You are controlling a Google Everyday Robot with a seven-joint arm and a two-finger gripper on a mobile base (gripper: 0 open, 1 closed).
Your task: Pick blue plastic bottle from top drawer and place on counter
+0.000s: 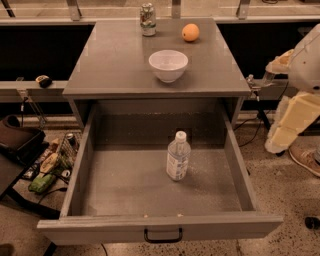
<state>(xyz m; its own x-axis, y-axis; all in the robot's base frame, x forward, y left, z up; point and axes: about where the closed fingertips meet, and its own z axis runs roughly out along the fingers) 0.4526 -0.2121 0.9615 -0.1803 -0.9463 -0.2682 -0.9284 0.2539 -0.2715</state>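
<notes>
The blue plastic bottle (178,156) stands upright on the speckled floor of the open top drawer (160,227), a little right of its middle, white cap up. The counter (115,60) is the grey cabinet top behind the drawer. My gripper (291,122) shows as a cream-coloured part of the arm at the right edge. It hangs outside the drawer's right wall, well apart from the bottle and higher than it in the view. It holds nothing that I can see.
On the counter stand a white bowl (168,65), an orange (190,32) and a green-and-silver can (147,20). A pale ledge with metal posts (75,10) runs behind. Bags and clutter (45,167) lie on the floor at left. A shoe (305,160) is at right.
</notes>
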